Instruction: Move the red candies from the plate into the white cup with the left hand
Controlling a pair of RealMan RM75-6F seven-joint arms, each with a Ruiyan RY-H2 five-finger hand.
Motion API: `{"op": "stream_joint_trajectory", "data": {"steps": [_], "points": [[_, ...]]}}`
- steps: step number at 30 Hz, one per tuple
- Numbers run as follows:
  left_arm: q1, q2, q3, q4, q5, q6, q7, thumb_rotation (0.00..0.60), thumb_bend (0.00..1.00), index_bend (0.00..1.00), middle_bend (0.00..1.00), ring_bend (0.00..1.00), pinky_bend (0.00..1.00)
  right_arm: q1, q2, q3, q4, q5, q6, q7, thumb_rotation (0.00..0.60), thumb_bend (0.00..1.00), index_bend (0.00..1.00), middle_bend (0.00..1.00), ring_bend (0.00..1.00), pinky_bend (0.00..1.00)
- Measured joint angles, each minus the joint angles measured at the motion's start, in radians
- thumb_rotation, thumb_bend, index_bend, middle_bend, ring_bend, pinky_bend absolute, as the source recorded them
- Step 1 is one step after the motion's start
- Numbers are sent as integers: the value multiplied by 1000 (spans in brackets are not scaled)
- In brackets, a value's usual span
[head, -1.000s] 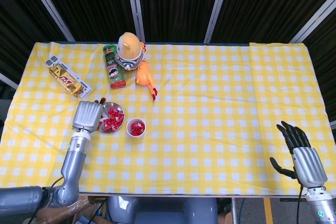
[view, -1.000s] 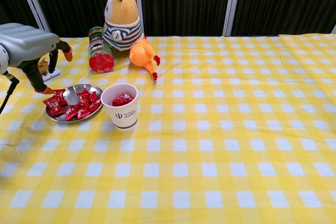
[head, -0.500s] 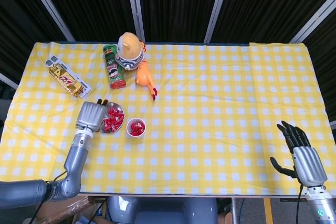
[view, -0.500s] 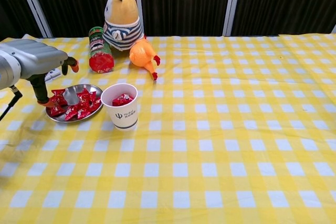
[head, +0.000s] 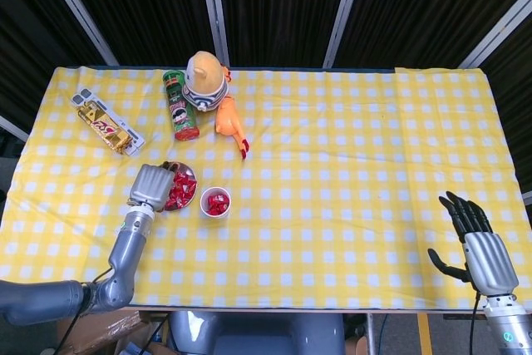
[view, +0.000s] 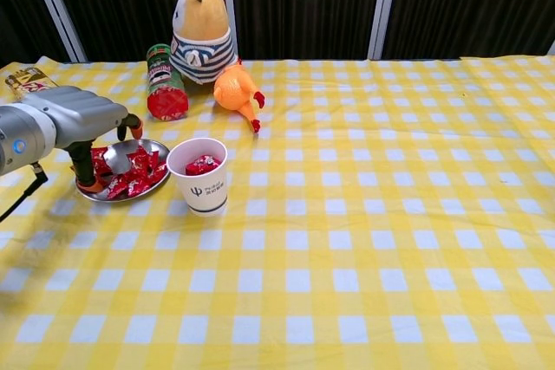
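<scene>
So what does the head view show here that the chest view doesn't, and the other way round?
Only the head view shows the right hand, open and idle at the table's near right edge, and the whole snack bar at the far left.

Only the chest view shows the side of the white cup, with its printed logo, and the toy's striped front.

Both show the left hand over the plate of red candies, candy already in the cup, the green can and the orange toy.
</scene>
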Motion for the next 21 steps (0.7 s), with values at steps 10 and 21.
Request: {"op": "stream_joint_trajectory", "data": {"steps": [10, 21], "points": [[-24, -60, 5, 63, 16, -22, -24, 600, 193, 255, 262, 787, 877, 0, 2, 1, 1, -1, 1, 7, 600, 386, 0, 0, 0, 0], [-25, -66, 26, 78, -2, -14, -17, 600, 250, 303, 323, 788, 877, -1, 3, 0, -1, -3, 2, 7, 600, 386, 0, 0, 0, 0]]}}
